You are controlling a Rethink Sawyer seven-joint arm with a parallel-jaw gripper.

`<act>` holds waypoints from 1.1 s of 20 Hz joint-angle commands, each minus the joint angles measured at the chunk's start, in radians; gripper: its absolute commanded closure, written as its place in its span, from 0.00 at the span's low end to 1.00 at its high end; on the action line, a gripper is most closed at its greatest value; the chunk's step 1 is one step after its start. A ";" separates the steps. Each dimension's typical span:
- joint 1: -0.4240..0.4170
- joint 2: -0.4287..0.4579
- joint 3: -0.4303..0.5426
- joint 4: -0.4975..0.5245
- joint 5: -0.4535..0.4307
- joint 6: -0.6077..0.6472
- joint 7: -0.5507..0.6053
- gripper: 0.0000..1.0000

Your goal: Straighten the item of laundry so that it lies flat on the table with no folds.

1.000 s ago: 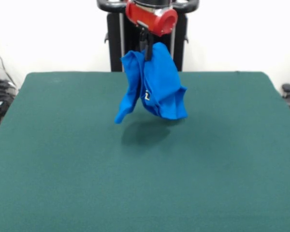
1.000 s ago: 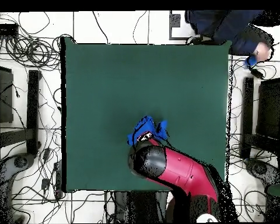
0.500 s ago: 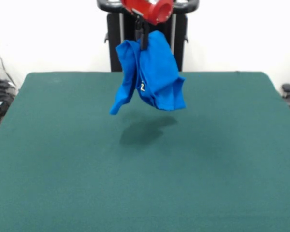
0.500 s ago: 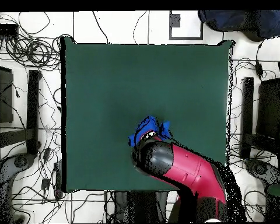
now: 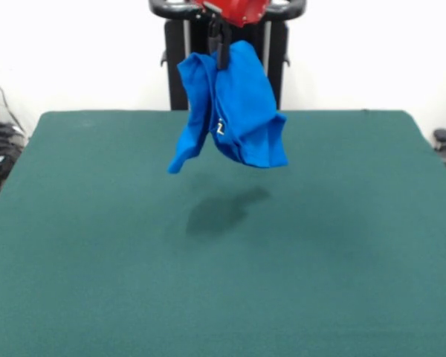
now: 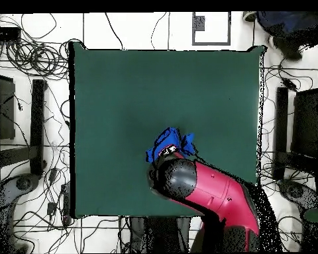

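Observation:
The item of laundry (image 5: 234, 111), a bright blue T-shirt, hangs bunched in the air above the table (image 5: 97, 245), clear of the green top, with its shadow below it. A small white mark shows on its front. My gripper (image 5: 223, 53) is shut on the shirt's top fold, seen in the front view just under the red wrist. In the overhead view the red arm covers most of the item of laundry (image 6: 167, 141); only blue folds stick out beyond it over the table (image 6: 122, 92), and the gripper itself is hidden there.
Cables (image 6: 29, 59) lie on the floor left of the table. A person's dark clothing (image 6: 287, 23) shows at the top right corner of the overhead view. Black stands (image 6: 37, 126) flank the table.
The shirt has been lifted higher off the table and has swung slightly. The person at the overhead view's top right has moved further out of the picture.

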 commanded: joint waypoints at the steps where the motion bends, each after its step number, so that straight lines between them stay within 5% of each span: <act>1: 0.021 0.084 0.052 -0.017 -0.027 -0.019 0.106 1.00; 13: -0.008 0.121 0.078 -0.017 -0.016 -0.069 0.089 1.00; 14: 0.000 0.122 0.070 -0.017 -0.017 -0.066 0.100 0.00; 22: 0.024 0.117 0.057 -0.028 -0.021 -0.025 0.109 0.00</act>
